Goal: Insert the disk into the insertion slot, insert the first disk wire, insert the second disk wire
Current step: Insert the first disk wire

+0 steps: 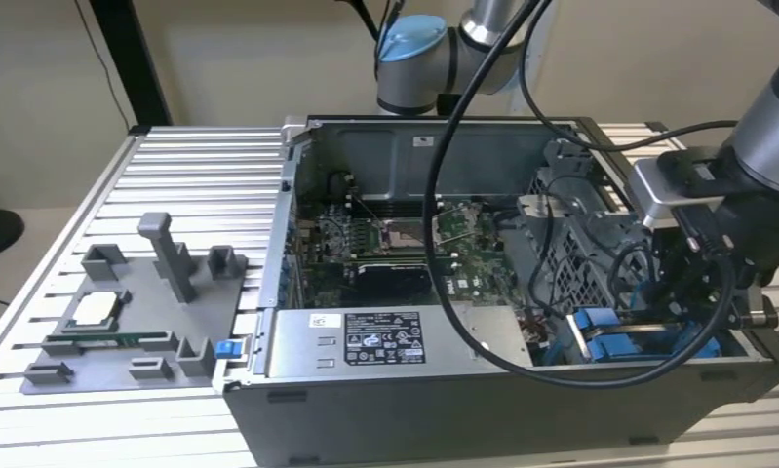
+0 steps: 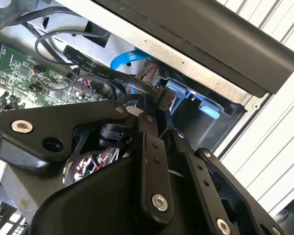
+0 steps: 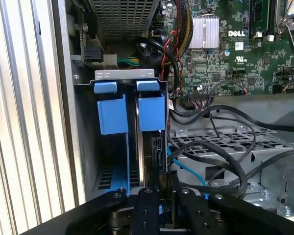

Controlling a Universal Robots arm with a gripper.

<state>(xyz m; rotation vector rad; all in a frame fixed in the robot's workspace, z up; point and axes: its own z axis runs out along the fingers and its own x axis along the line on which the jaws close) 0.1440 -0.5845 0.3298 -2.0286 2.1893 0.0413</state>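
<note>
A black wire point(image 2: 162, 98) is being pinched by its connector between the narrowed fingers of the gripper point(image 2: 159, 111), beside the disk point(image 3: 151, 113), which is being held on edge inside the slot point(image 3: 105, 177).

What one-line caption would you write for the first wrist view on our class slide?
End effector grips a black disk wire connector at the blue-tabbed insertion slot inside the open computer case.

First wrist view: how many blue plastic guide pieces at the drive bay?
2 blue guide pieces, side by side: one by the case's outer wall, the other nearer the motherboard. The gripper, shut on a black wire connector, may hide more.
</note>
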